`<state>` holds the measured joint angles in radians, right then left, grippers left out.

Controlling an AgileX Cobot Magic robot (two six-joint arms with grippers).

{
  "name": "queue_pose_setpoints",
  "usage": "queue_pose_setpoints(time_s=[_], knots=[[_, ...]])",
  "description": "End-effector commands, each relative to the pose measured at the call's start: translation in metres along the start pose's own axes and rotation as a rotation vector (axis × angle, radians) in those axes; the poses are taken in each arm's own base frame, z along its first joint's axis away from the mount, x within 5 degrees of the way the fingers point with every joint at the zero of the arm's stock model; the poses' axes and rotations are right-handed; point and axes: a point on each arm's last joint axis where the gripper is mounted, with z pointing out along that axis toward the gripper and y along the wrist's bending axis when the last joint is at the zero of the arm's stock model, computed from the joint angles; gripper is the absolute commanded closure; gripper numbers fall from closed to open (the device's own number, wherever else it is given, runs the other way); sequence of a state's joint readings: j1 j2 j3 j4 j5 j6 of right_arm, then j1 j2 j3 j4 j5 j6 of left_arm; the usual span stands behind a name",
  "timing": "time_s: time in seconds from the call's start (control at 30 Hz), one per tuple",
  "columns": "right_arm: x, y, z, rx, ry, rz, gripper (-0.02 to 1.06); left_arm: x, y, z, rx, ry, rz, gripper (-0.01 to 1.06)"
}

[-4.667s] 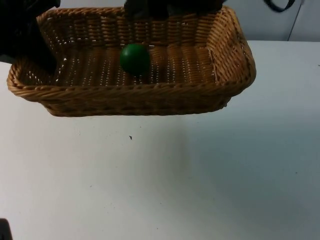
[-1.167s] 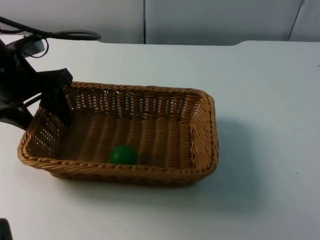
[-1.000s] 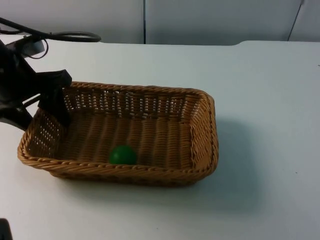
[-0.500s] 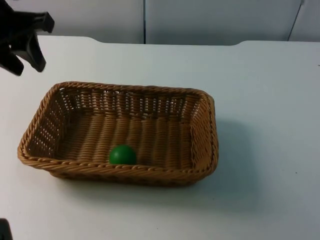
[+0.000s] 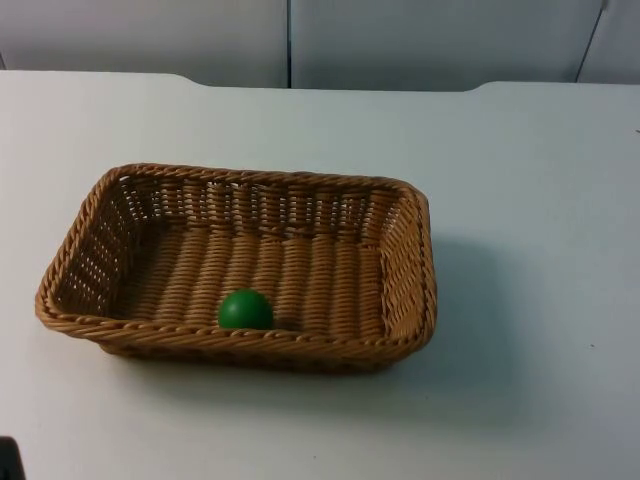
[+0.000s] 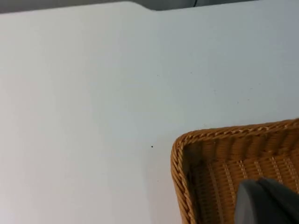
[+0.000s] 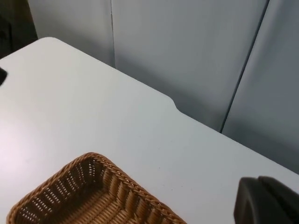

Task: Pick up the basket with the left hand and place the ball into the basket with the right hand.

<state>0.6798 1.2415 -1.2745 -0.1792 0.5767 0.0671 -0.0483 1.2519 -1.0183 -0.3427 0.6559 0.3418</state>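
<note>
The basket (image 5: 240, 268) sits flat on the white table (image 5: 520, 200), long axis running side to side across the top view, and the green ball (image 5: 245, 309) lies inside it, against the near long wall, a little to my left of the middle. So the ball is where the task wants it, and nothing is holding the basket.

Now my left gripper: its wrist view looks down on a corner of the basket (image 6: 224, 163), with a dark fingertip (image 6: 266, 203) showing in front of the weave just inside the rim. That puts my left gripper up and off to the side of the basket, not touching it, with the basket lying ahead and below. Its fingers are together.

My right gripper waits higher and farther off: its wrist view takes in another corner of the basket (image 7: 93, 196), bare table and the grey wall (image 7: 187, 56), one fingertip (image 7: 266, 200) well apart from the weave. Its fingers, too, are together.

My read: the left arm is the nearer one, and any fresh grab would go down and across to that short end rim.
</note>
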Motion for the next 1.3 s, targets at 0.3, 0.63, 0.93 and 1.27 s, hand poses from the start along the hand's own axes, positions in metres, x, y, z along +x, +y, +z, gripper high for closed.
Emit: queue_pose_setpoints(time_s=[0.3, 0.63, 0.93, 1.27], knots=[[-0.004, -0.002, -0.009, 0.017, -0.01, -0.186, 1.05, 0.104, -0.035, -0.124, -0.014, -0.381, 0.126, 1.05], [0.009, -0.001, -0.033, -0.02, 0.071, -0.191, 1.05, 0.166, -0.058, -0.193, 0.01, -0.59, 0.217, 1.05], [0.056, 0.019, -0.076, -0.267, 0.212, -0.114, 1.05, 0.189, -0.06, -0.195, 0.028, -0.481, 0.171, 1.05], [0.143, 0.024, -0.121, -0.306, 0.309, -0.111, 1.05, 0.19, -0.059, -0.194, 0.027, -0.463, 0.175, 1.05]])
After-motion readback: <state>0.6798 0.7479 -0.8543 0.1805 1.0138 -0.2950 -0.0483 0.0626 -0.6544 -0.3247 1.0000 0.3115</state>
